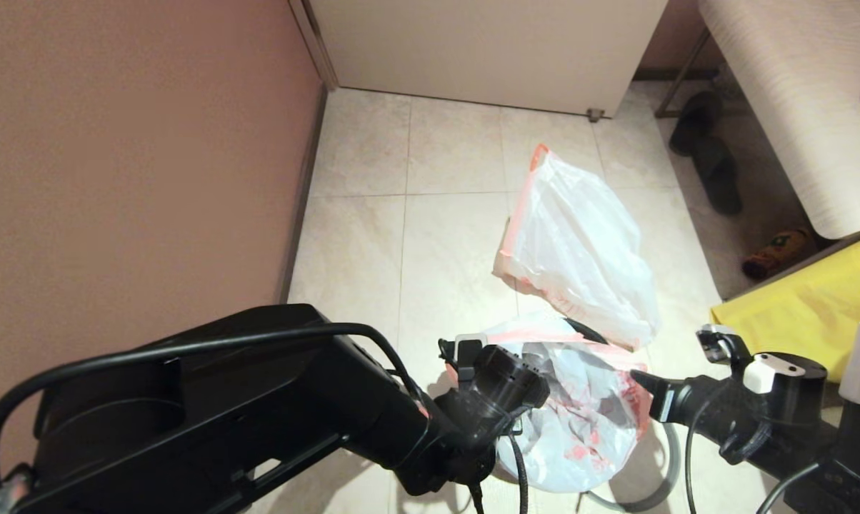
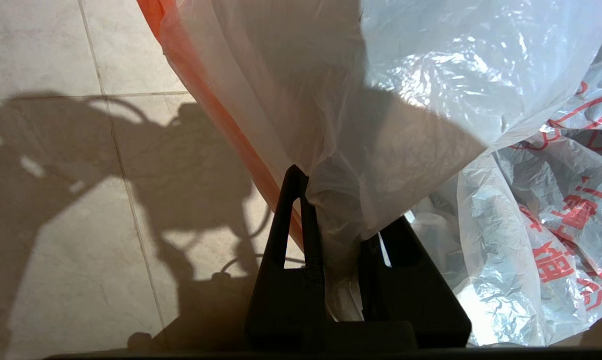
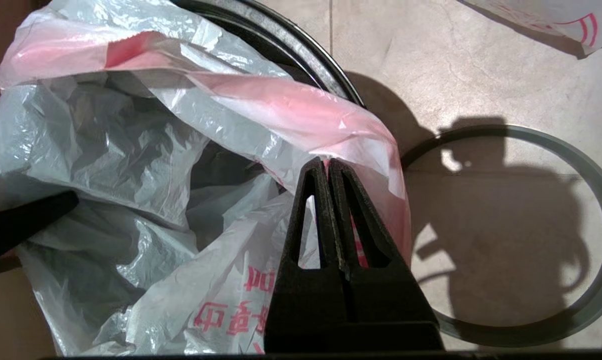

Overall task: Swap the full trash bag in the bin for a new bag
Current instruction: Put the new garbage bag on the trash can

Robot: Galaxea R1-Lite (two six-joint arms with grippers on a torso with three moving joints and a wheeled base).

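Pale floor tiles (image 1: 451,235) fill the corner between a brown wall (image 1: 130,157) and a white cabinet (image 1: 487,50). On the floor, just beyond the bin, lies the full trash bag (image 1: 580,250), so the removal step looks done. The new bag (image 1: 580,414) sits crumpled in and over the bin (image 3: 301,55), of which only a dark stretch of rim shows. The left end effector (image 2: 338,200) is closed on a fold of the new bag near its pink-orange hem, and the right end effector (image 3: 328,167) is pinched shut on the hem at the opposite side. I judge that the bag is now being spread over the opening; it is not yet smooth around the rim. The grey hoop (image 3: 588,280) lies on the floor just beside the bin, so fitting it is also left. For moving, the floor to the left toward the wall is free, but on the right a yellow fabric bag (image 1: 808,314) and a worktop (image 1: 794,93) stand near the right arm.
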